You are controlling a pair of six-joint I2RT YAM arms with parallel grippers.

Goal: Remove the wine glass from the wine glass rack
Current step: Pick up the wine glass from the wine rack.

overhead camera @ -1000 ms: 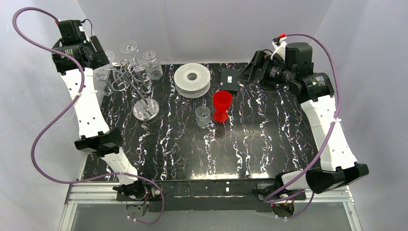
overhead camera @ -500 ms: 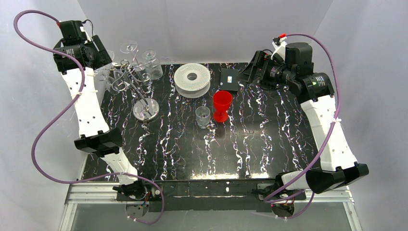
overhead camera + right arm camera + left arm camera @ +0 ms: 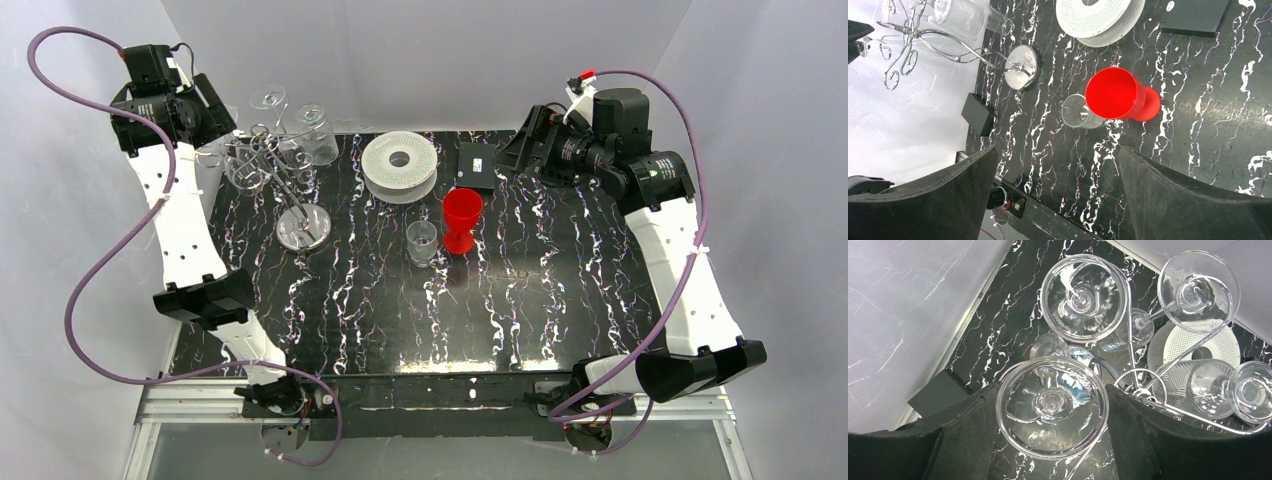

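The wine glass [image 3: 1052, 407] hangs upside down, and its round foot fills the gap between my left gripper's [image 3: 1048, 390] black fingers, touching both. The left gripper is shut on that foot, high at the back left [image 3: 220, 132]. A thin wire arm of the wine glass rack [image 3: 1148, 385] curves just under the foot. The rack's chrome disc base [image 3: 304, 228] stands on the black marbled table. My right gripper [image 3: 1058, 155] hangs open and empty above the table's right side [image 3: 515, 150], far from the rack.
Three more clear glasses [image 3: 1083, 297] [image 3: 1198, 290] [image 3: 1208, 390] hang on the rack's other arms, close around the held one. A white ribbed spool [image 3: 400, 165], a black box [image 3: 478, 165], a red cup [image 3: 462, 215] and a small clear tumbler [image 3: 421, 240] stand mid-table.
My left gripper has shifted slightly to the right with the glass foot between its fingers. The right arm has not moved.
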